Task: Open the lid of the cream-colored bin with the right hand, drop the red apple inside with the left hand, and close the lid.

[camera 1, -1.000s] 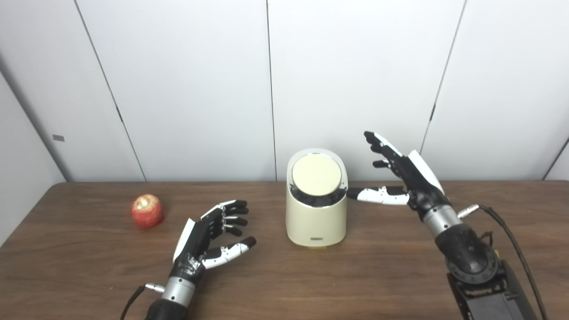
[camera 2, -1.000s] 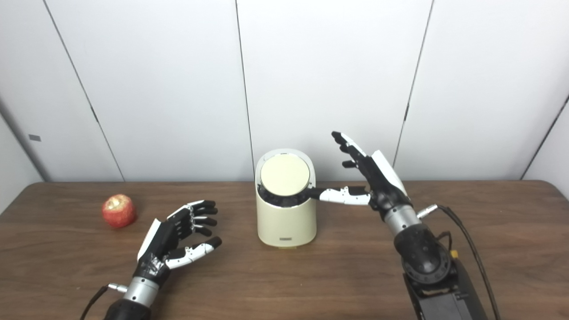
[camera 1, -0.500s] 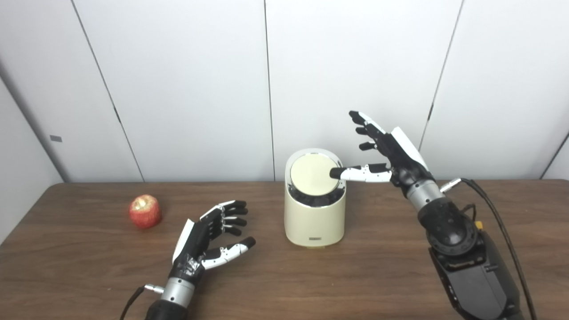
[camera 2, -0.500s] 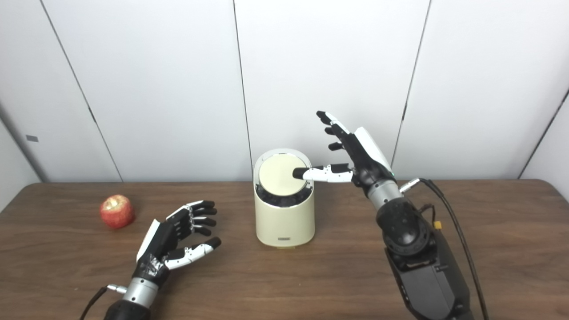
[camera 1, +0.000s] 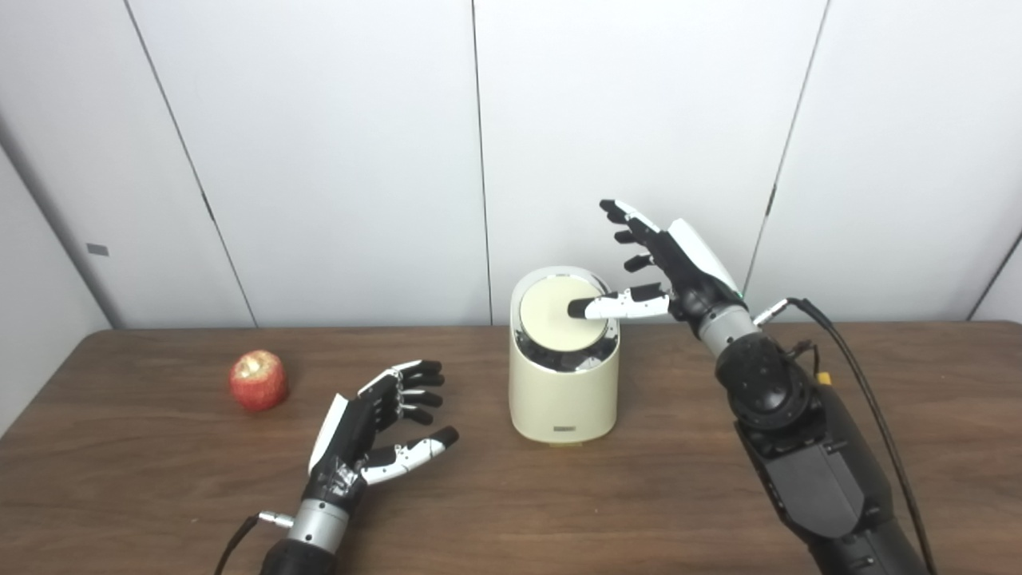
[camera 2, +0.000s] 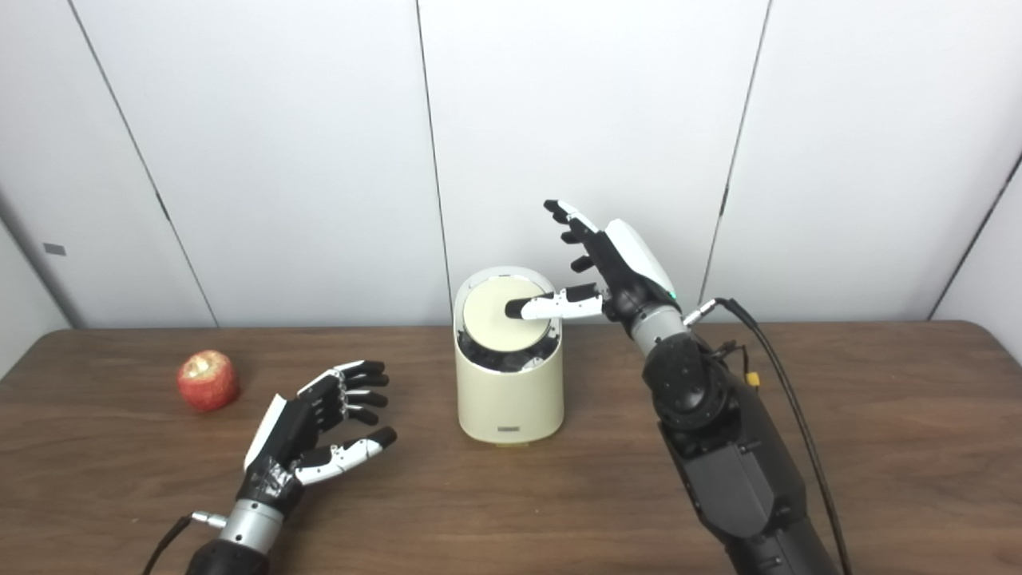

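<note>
right hand (camera 1: pixel 679 267) thumb above lid (camera 1: pixel 555 315) — apple (camera 1: pixel 258 380) apart

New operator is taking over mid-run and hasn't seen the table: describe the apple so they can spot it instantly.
Start at the wooden table with the cream-colored bin near its middle. Look far left of the bin, past the open left hand, toward the table's left end: the red apple sits there alone, untouched. It is the only red, round thing on the table.
</note>
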You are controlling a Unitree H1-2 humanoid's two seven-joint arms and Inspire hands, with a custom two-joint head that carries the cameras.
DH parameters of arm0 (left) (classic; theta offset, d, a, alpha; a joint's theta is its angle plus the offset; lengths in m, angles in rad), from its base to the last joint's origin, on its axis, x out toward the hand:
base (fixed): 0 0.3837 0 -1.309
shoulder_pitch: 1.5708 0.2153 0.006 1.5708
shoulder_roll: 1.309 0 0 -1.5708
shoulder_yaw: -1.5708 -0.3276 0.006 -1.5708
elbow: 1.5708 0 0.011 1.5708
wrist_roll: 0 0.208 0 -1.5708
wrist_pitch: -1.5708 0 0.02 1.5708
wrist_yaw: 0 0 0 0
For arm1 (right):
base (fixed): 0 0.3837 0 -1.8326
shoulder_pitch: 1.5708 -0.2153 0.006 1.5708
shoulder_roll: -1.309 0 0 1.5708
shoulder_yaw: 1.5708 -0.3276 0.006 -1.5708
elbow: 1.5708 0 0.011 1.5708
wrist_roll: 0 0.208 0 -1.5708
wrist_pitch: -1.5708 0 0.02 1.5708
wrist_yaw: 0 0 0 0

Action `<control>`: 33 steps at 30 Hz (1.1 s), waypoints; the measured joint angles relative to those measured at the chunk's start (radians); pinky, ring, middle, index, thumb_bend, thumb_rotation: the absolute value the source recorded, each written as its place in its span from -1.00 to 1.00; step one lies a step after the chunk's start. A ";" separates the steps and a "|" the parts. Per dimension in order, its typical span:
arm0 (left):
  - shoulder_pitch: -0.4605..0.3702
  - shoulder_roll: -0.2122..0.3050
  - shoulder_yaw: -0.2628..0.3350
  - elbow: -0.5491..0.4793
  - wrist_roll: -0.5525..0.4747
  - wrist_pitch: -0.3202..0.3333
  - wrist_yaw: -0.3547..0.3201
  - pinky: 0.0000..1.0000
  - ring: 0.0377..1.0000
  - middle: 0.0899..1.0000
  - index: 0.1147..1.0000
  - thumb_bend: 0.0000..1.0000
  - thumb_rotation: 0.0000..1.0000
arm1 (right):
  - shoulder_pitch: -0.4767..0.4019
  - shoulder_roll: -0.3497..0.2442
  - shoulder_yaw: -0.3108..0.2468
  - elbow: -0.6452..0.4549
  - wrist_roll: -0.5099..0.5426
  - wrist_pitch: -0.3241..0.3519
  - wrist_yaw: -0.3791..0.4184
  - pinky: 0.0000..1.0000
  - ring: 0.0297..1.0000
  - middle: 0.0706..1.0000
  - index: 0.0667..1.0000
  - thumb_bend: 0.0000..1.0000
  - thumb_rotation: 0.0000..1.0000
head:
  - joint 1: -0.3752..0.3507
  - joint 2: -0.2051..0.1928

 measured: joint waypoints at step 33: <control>0.000 -0.004 -0.001 -0.003 -0.001 0.003 0.000 0.16 0.31 0.45 0.51 0.31 -0.82 | -0.005 0.000 0.079 0.077 -0.075 0.002 -0.011 0.59 0.77 0.82 0.82 0.75 -0.27 | -0.003 0.009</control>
